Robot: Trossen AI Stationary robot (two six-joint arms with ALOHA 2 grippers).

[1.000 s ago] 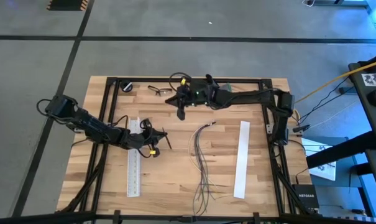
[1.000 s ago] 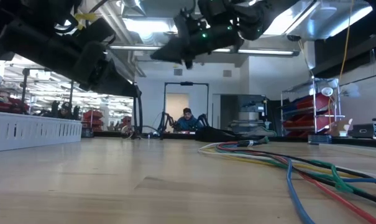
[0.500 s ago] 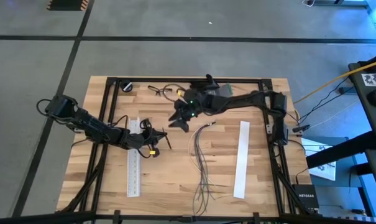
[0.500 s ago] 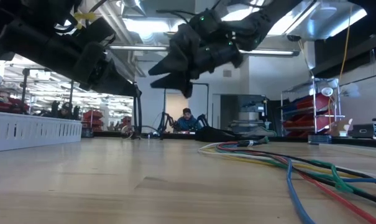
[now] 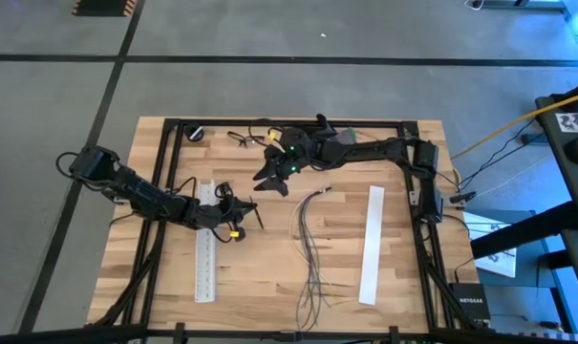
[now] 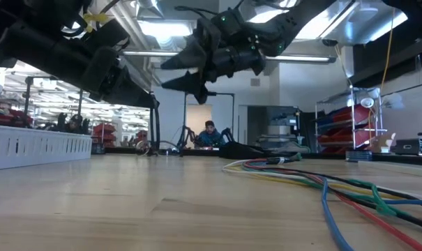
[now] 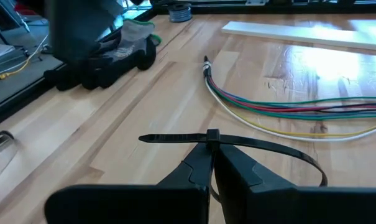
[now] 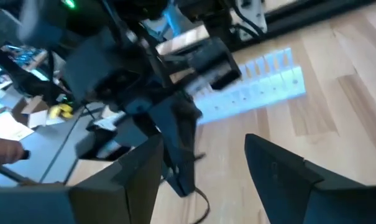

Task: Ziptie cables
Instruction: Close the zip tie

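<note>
My left gripper [image 7: 211,163] pinches a black zip tie [image 7: 237,142], just beside the cables [image 5: 310,244]. My right gripper [image 5: 271,178], jaws half open and empty, hangs near the zip tie.

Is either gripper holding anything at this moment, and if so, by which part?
The left gripper holds a black zip tie, pinched at its head, with the strap looping out to the side. The right gripper hangs above the table with jaws open, holding nothing.

Two white strips [image 5: 372,245], one zip tie [image 7: 231,142]
</note>
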